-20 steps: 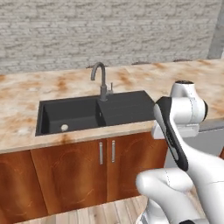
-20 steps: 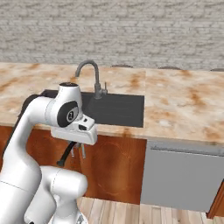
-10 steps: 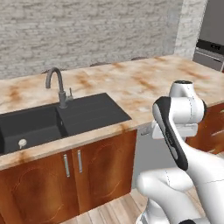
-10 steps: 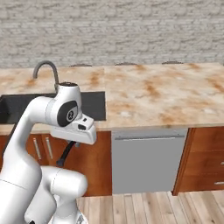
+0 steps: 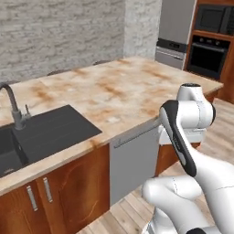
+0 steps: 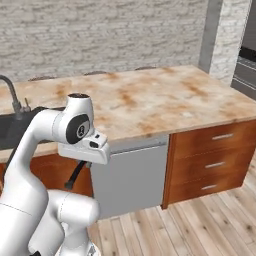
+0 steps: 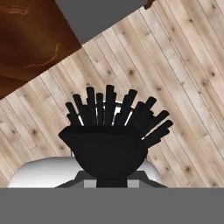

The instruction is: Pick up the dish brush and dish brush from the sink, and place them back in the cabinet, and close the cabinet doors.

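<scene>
Claw point(image 7: 109, 177): clamps black dish brush point(image 7: 111, 131) | hand view: plank floor point(image 7: 183, 87)

Three cameras around the kitchen counter

The two base cameras sit behind the arm, left and right, looking forward and down across the marble counter point(image 5: 114, 93); both take in its top, the grey panel point(image 6: 130, 175) under its edge and the sink point(image 5: 41, 132) at its left end. The hand camera points down at the plank floor point(image 7: 175, 78) beside the counter's wooden front, close up.
</scene>
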{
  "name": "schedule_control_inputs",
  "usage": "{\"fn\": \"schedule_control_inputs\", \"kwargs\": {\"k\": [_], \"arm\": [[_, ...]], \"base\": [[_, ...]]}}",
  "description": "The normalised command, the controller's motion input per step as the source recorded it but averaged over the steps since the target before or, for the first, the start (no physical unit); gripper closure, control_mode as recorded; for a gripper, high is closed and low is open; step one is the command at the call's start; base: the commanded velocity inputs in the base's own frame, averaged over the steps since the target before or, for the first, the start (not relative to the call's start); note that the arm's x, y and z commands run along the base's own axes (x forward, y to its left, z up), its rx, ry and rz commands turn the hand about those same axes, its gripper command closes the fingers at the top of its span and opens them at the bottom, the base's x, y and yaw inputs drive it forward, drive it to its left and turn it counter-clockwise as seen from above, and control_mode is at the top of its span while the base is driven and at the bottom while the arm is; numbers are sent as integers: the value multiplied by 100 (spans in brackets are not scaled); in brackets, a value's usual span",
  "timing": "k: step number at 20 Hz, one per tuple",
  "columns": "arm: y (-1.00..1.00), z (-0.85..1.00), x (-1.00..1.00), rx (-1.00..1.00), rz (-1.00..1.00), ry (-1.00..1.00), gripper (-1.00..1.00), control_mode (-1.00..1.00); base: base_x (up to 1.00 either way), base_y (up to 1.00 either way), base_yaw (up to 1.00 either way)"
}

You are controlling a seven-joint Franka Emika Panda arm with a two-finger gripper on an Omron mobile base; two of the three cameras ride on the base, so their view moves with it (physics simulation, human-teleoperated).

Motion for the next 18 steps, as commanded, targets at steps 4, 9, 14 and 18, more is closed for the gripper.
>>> {"fn": "schedule_control_inputs", "kwargs": {"k": [4,9,14,18], "arm": [[0,0,0,0,0,0,100,100],[0,0,0,0,0,0,100,100],[0,0,0,0,0,0,100,100],[0,0,0,0,0,0,100,100]], "base": [[0,-27,-43],[0,-4,-47],[0,0,-54],[0,1,-54]]}}
